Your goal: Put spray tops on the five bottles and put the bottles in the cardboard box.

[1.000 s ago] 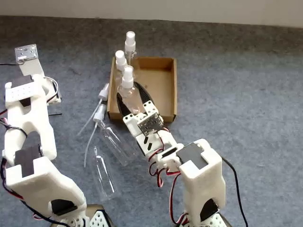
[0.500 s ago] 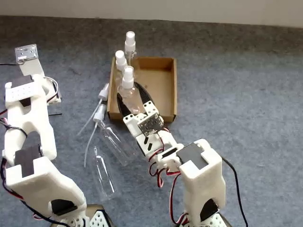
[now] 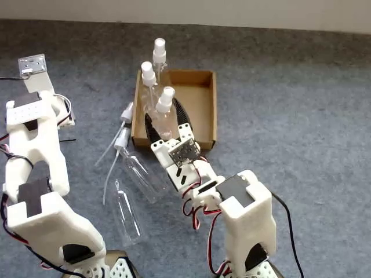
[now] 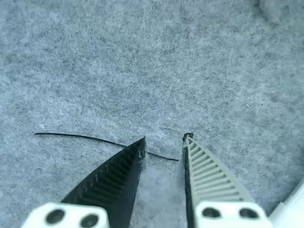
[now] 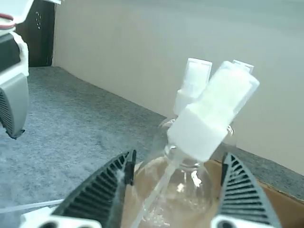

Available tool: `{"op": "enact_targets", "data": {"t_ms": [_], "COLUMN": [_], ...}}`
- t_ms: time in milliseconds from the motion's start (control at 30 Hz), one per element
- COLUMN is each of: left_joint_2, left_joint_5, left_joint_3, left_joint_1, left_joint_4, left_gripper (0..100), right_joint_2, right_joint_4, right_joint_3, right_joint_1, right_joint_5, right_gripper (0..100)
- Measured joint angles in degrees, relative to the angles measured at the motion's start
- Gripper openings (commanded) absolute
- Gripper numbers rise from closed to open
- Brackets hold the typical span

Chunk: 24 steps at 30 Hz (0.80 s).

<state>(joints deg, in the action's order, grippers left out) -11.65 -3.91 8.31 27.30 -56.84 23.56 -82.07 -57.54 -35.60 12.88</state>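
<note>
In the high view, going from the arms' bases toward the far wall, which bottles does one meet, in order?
Nearest uncapped bottle → second uncapped bottle → tilted capped bottle in the right gripper → upright capped bottle at the far left corner of the cardboard box → farthest capped bottle.

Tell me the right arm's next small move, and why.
Probably close on the bottle again to straighten it: at the right gripper, it leans tilted between the open fingers with its spray top already on, so only setting it upright remains.

Tilted bottle (image 5: 185,185), base past the view's edge.
</note>
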Motion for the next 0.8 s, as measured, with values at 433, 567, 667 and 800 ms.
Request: {"op": "enact_targets", "data": {"t_ms": [433,567,667,800], "left_joint_2": [0.00,0.00,0.00,0.00], "left_joint_5": [0.00,0.00,0.00,0.00], "left_joint_3": [0.00,0.00,0.00,0.00], "left_joint_1": [0.00,0.00,0.00,0.00], "left_joint_4": [0.00,0.00,0.00,0.00], "left_gripper": [13,13,13,13], "right_joint_2": [0.00,0.00,0.00,0.00], "right_joint_4": [-5.10,-5.27,-5.27,-5.27], "right_joint_3": [0.00,0.00,0.00,0.00], "right_joint_1": [0.00,0.00,0.00,0.00], "right_joint_5": [2.55,3.16,3.25,3.25], "right_gripper": [23.2,23.2,23.1,23.1]}}
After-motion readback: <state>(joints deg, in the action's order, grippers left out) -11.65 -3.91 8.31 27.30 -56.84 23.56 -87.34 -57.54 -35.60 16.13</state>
